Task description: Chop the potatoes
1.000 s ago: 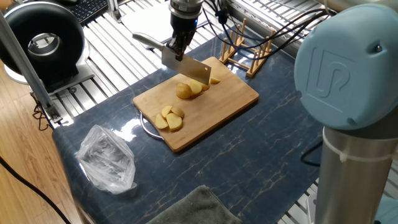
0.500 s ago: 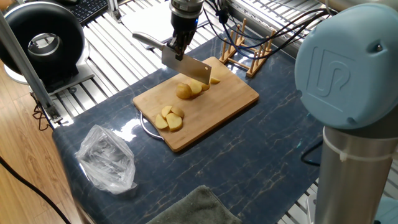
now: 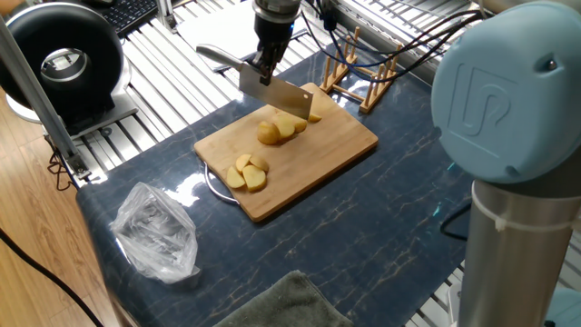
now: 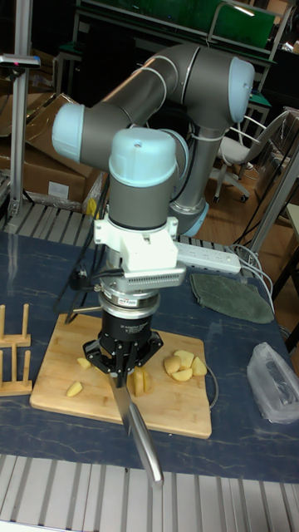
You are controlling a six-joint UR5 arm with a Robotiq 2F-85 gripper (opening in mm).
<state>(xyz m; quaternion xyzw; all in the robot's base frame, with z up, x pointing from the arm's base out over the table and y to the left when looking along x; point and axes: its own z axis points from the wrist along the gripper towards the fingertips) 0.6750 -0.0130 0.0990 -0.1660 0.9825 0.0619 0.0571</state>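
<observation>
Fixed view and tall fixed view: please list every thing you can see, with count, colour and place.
board: one, bamboo, middle of the table.
potatoes: several pale-yellow pieces in groups on the board; one group under the blade, another at the near-left end.
cleaver: one, steel blade, held over the board.
plastic bag: one, clear, crumpled, on the table left of the board.
towel: one, grey-green, near edge of the table.
rack: one, wooden, behind the board.
table: one, dark blue marbled top.
fan: one, black, round, far left.
power strip: one, white, behind the arm.
arm: one, pale blue and grey.
end effector: one, black, shut on the cleaver blade.
</observation>
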